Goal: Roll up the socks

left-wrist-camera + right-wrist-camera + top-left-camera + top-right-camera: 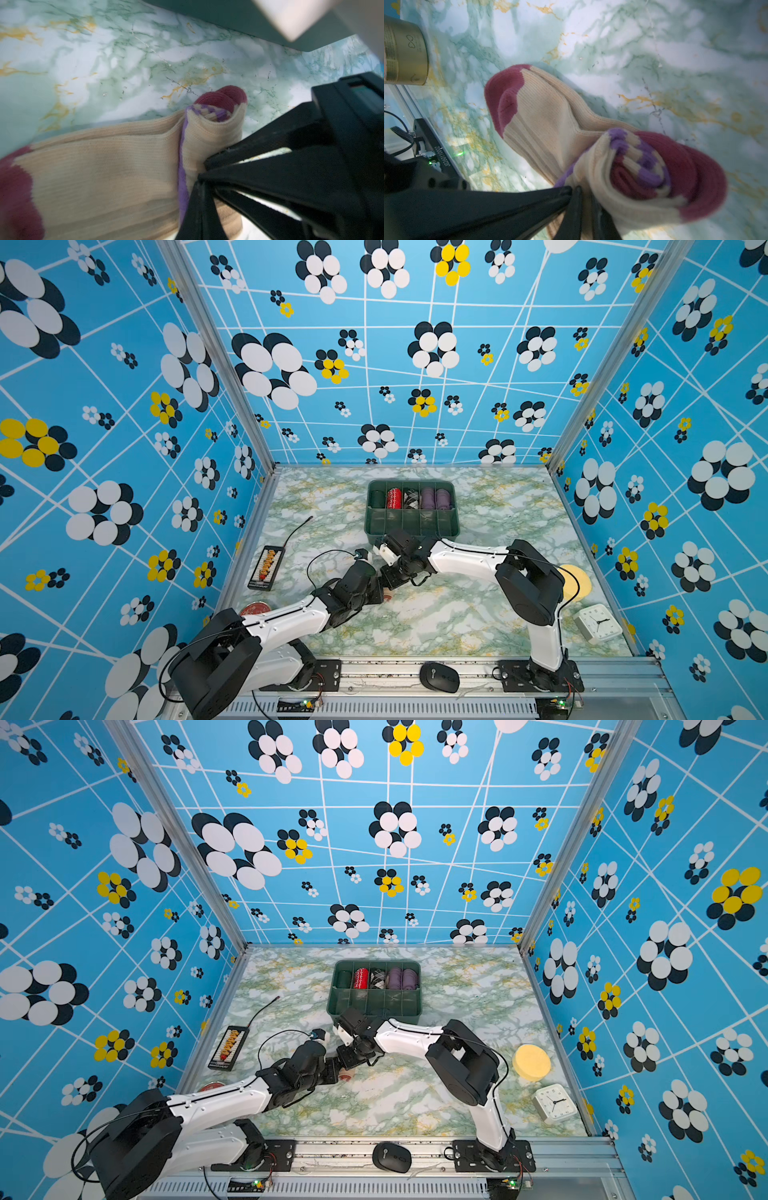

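Note:
The socks [108, 172] are tan and ribbed, with maroon toe and cuff and purple stripes. They lie flat on the marble table with the cuff end curled into a short roll [639, 176]. Both grippers meet at that roll. My left gripper [197, 209] is shut, pinching the roll's edge by the purple stripe. My right gripper [588, 214] is shut on tan fabric at the roll's side. In both top views the arms hide nearly all of the socks [387, 594] [346, 1074]; the left gripper [381, 591] and right gripper [388, 583] touch mid-table.
A green divided tray [411, 529] just behind the grippers holds a red roll [394, 497] and purple rolls [434, 497]. An abacus [268, 566] and red tin [254, 609] lie left; a yellow disc [577, 578] and white clock [596, 622] right. A mouse [438, 676] sits at the front rail.

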Robot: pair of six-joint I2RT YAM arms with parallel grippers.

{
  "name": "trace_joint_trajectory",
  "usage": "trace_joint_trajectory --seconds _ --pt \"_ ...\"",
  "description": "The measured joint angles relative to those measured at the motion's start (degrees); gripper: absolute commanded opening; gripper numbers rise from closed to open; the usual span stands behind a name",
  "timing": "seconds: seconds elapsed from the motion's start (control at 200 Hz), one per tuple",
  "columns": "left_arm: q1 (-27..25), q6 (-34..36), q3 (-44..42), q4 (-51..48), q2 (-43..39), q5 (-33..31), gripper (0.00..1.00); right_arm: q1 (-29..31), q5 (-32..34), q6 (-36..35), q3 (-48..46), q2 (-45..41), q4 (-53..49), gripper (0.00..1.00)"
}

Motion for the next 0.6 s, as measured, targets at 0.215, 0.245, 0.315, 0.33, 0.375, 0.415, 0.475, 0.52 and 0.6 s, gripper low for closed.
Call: trace_joint_trajectory --seconds 0.215,0.245,0.315,0.33,0.375,0.415,0.475,0.52,0.6 --pt "0.0 -0.8 0.0 0.2 0.2 0.4 0.00 -0.1 -0.1 0.0 -0.1 0.0 0.0 0.15" --pt "0.0 -0.9 0.0 0.2 0.1 0.4 0.00 -0.1 -0.2 0.0 -0.1 0.0 0.0 0.15" --pt "0.0 -1.0 -0.1 0.1 -0.6 0.6 0.00 -0.1 -0.2 0.0 -0.1 0.0 0.1 0.15" --pt "0.0 -1.0 -0.1 0.0 -0.9 0.7 0.00 -0.1 -0.2 0.0 -0.1 0.0 0.1 0.15" --pt "0.0 -1.1 -0.2 -0.3 -1.7 0.8 0.00 -0.1 -0.3 0.0 -0.1 0.0 0.1 0.15" --pt "0.0 -1.2 -0.2 -0.5 -2.5 0.9 0.00 -0.1 -0.4 0.0 -0.1 0.0 0.2 0.15" --pt "-0.1 -1.2 -0.2 -0.5 -3.7 1.7 0.00 -0.1 -0.4 0.0 -0.1 0.1 0.2 0.15" --pt "-0.1 -1.2 -0.2 -0.4 -4.4 2.1 0.00 -0.2 -0.5 0.0 -0.1 0.1 0.2 0.15" --pt "-0.1 -1.2 -0.2 -0.2 -4.7 2.5 0.00 -0.2 -0.6 0.0 -0.1 0.1 0.2 0.15"
